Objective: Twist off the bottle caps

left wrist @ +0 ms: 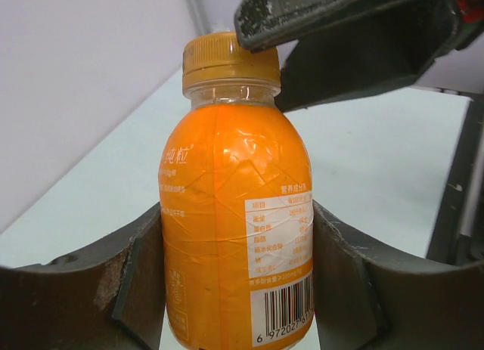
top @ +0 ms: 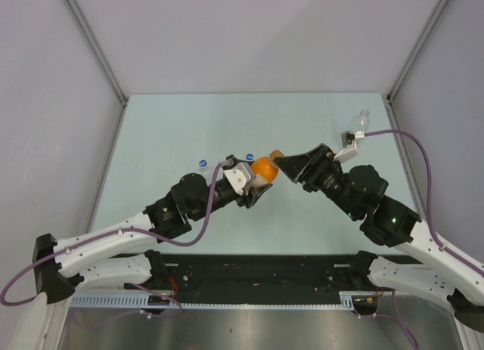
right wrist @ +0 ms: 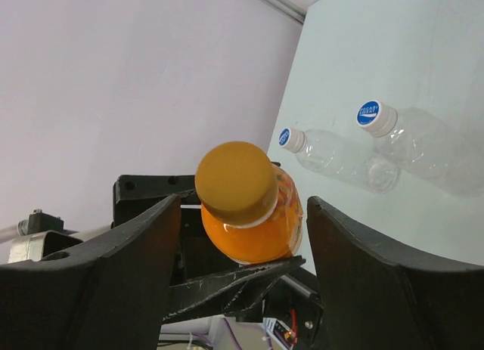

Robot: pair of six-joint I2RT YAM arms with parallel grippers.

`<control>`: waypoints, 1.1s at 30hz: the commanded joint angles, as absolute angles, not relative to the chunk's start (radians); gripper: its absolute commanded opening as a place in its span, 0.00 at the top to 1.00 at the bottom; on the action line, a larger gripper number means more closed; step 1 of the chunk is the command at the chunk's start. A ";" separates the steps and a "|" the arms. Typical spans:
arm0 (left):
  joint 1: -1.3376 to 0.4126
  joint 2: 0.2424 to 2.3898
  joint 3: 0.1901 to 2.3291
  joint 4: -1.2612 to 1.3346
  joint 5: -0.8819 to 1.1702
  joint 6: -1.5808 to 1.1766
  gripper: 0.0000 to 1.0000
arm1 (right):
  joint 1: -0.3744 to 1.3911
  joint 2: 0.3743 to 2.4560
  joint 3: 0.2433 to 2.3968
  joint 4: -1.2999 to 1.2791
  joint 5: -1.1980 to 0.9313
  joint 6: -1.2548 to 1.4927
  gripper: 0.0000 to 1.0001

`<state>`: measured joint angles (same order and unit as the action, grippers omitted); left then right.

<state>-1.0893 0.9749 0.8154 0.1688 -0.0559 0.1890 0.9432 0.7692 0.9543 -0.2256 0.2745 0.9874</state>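
Observation:
My left gripper (left wrist: 236, 214) is shut on the body of the orange bottle (left wrist: 227, 214) and holds it off the table, tilted toward the right arm. The bottle's orange cap (right wrist: 236, 182) sits on its neck. My right gripper (right wrist: 246, 201) is open, with one jaw on each side of the cap and a gap on both sides. From above, the orange bottle (top: 265, 168) hangs mid-table between the left gripper (top: 253, 185) and the right gripper (top: 281, 167). Two clear bottles stand on the table behind it, their blue caps (right wrist: 290, 137) (right wrist: 370, 113) on.
A third clear bottle (top: 361, 120) stands at the back right by the wall post, near the right arm's purple cable (top: 408, 138). The two blue caps (top: 203, 162) (top: 249, 157) show just beyond the left arm. Grey walls close in the table on three sides.

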 commanded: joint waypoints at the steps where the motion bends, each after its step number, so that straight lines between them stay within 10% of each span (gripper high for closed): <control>1: -1.133 1.003 0.822 0.285 -0.245 0.274 1.00 | 0.950 0.765 0.991 -0.190 0.337 1.038 0.30; 19: -1.250 1.060 0.833 0.350 -0.405 0.416 1.00 | 0.946 0.807 1.012 -0.186 0.390 1.020 0.38; 33: -1.255 1.040 0.847 0.311 -0.353 0.397 1.00 | 0.948 0.821 1.011 -0.173 0.371 0.965 0.86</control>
